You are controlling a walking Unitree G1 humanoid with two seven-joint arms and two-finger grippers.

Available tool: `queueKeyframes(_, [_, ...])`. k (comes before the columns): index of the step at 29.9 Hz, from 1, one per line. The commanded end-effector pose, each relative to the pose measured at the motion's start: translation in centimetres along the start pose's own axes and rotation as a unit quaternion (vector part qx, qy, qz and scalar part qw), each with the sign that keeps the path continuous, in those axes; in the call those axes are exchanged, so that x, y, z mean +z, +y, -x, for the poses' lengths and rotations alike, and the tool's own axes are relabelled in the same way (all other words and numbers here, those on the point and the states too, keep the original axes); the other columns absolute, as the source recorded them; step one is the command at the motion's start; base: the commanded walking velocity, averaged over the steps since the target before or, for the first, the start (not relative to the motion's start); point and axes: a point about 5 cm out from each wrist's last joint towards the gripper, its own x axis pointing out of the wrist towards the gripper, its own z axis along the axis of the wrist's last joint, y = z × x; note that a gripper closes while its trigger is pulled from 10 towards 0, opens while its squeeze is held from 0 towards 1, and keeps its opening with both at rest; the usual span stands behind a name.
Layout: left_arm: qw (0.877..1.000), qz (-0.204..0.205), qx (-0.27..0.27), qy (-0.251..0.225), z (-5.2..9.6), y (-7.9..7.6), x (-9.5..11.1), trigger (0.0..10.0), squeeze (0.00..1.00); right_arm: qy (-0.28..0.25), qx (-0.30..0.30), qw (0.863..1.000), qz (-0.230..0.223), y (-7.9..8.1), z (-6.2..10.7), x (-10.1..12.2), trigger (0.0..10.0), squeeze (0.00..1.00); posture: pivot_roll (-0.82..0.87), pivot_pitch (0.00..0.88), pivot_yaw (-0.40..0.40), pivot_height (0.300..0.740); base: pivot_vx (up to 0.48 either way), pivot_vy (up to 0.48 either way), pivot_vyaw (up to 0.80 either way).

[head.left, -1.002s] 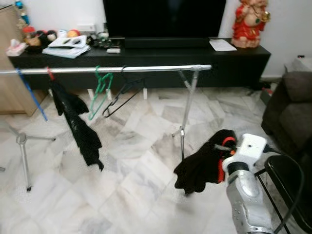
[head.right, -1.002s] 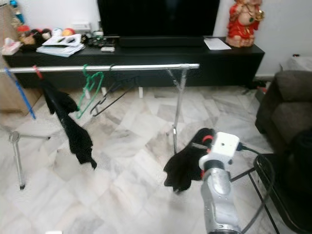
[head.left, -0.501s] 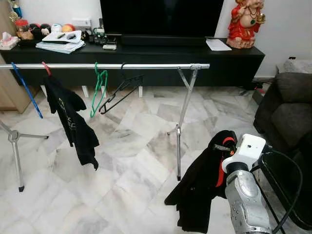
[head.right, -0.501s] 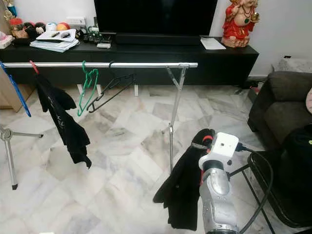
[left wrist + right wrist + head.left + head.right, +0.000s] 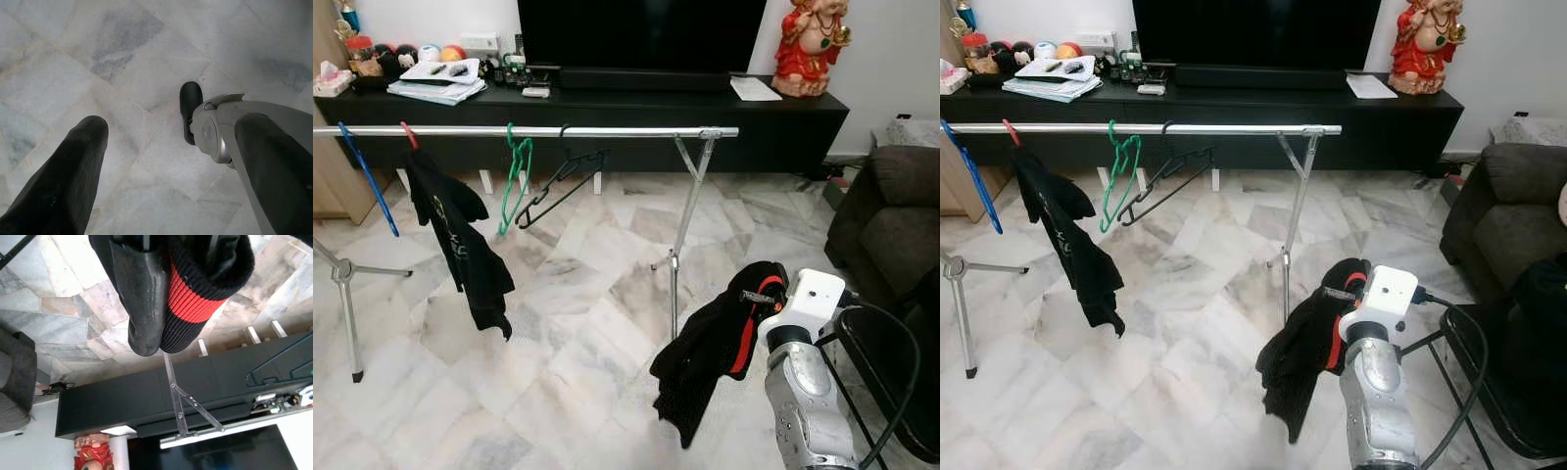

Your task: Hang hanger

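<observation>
The right end effector (image 5: 766, 291) is clenched on a black garment with a red striped band (image 5: 715, 348), which hangs with its long axis downward below it; no writing is legible. Ahead and to the left runs the horizontal silver metal clothes rail (image 5: 538, 131). In the left wrist view, the left end effector (image 5: 142, 127) hangs spread apart over the marble floor (image 5: 122, 58).

We see a rail (image 5: 1136, 128) carrying a blue hanger (image 5: 969, 176), a black shirt (image 5: 1067, 245), a green hanger (image 5: 1118, 181) and a black hanger (image 5: 1170, 176). Our right end effector (image 5: 1337, 292) holds up a black garment (image 5: 1307, 348) with red trim, near the rail's post (image 5: 1293, 225).
</observation>
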Motion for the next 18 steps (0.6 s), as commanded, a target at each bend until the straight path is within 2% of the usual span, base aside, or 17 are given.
queueKeyframes(1, [1.0,0.004,0.005,0.018,0.21,0.38,-0.76,10.0,0.0,-0.011,0.008,1.0,-0.001,0.55,-0.3,0.49,10.0,0.0,-0.13,0.113,-0.017,0.74,0.0,0.48,0.0])
queueKeyframes(18, [1.0,0.003,0.002,0.025,0.36,-0.13,-1.62,10.0,0.0,-0.008,0.007,1.0,-0.001,0.51,-0.29,0.2,10.0,0.0,-0.13,0.113,-0.017,0.74,0.0,0.48,0.0])
